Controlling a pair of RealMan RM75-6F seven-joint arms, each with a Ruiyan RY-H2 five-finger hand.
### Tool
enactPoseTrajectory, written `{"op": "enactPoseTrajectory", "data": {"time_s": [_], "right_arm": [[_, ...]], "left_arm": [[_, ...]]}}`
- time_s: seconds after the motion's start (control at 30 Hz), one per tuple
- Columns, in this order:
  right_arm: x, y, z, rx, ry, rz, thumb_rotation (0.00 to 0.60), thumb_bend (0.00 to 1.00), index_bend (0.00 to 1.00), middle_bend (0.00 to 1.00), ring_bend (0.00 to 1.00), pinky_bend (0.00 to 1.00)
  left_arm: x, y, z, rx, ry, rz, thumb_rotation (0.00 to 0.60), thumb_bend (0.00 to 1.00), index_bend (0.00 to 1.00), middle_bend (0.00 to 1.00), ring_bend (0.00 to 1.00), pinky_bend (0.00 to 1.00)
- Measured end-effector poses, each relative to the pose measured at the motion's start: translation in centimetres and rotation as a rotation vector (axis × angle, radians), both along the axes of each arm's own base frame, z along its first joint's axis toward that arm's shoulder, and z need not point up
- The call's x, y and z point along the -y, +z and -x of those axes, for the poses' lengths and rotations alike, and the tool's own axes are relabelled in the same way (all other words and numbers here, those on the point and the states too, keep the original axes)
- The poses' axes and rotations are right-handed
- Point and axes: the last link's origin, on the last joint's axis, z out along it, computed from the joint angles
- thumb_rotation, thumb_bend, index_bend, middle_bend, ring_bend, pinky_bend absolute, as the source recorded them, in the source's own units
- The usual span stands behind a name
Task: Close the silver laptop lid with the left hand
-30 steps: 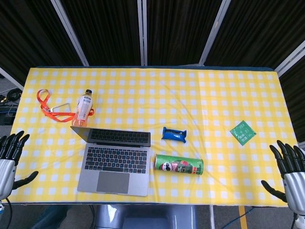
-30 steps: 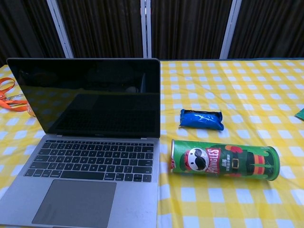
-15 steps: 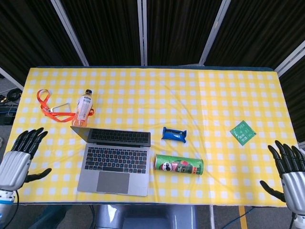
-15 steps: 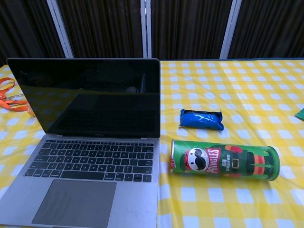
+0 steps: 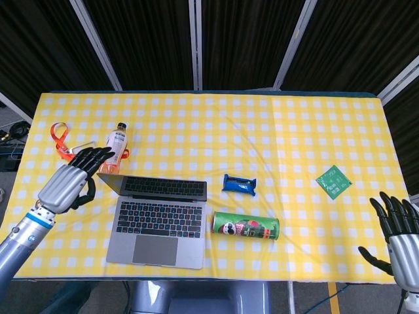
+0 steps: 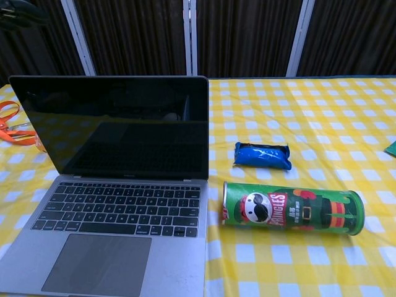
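Note:
The silver laptop (image 5: 157, 219) (image 6: 117, 198) stands open at the table's front left, its dark screen (image 6: 117, 127) upright and facing me. In the head view my left hand (image 5: 71, 183) hangs half open just left of the lid's upper left corner, fingers together and pointing right toward the drink bottle, apart from the lid. A dark bit of the left hand (image 6: 18, 11) shows at the chest view's top left edge. My right hand (image 5: 400, 234) is open at the front right edge of the table, holding nothing.
An orange drink bottle (image 5: 114, 148) and an orange lanyard (image 5: 65, 147) lie behind the laptop's left corner, close to my left hand. A green Pringles can (image 5: 246, 227) and a blue packet (image 5: 238, 184) lie right of the laptop. A green packet (image 5: 334, 180) sits far right.
My left hand has moved from the front left table edge and travelled right and back, up to the lid's left corner. The right hand has barely moved. The laptop stays open.

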Motion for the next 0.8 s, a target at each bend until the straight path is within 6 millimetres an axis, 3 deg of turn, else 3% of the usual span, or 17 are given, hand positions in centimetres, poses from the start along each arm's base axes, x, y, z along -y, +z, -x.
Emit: {"op": "enactPoseTrajectory", "data": {"time_s": [0.2, 0.4, 0.8], "right_arm": [[0.3, 0.0, 0.2, 0.001, -0.011, -0.001, 0.600, 0.00, 0.00, 0.00, 0.00, 0.00], [0.3, 0.1, 0.3, 0.004, -0.014, -0.001, 0.600, 0.00, 0.00, 0.00, 0.00, 0.00], [0.3, 0.1, 0.2, 0.003, -0.012, 0.003, 0.600, 0.00, 0.00, 0.00, 0.00, 0.00]], "left_arm": [[-1.2, -1.5, -0.8, 0.050, 0.075, 0.122, 0.600, 1.00, 0.11, 0.08, 0.06, 0.10], [-2.2, -1.9, -1.3, 0.062, 0.125, 0.204, 0.600, 1.00, 0.16, 0.14, 0.11, 0.14], [-1.5, -1.8, -0.6, 0.053, 0.149, 0.261, 0.600, 1.00, 0.17, 0.29, 0.26, 0.26]]}}
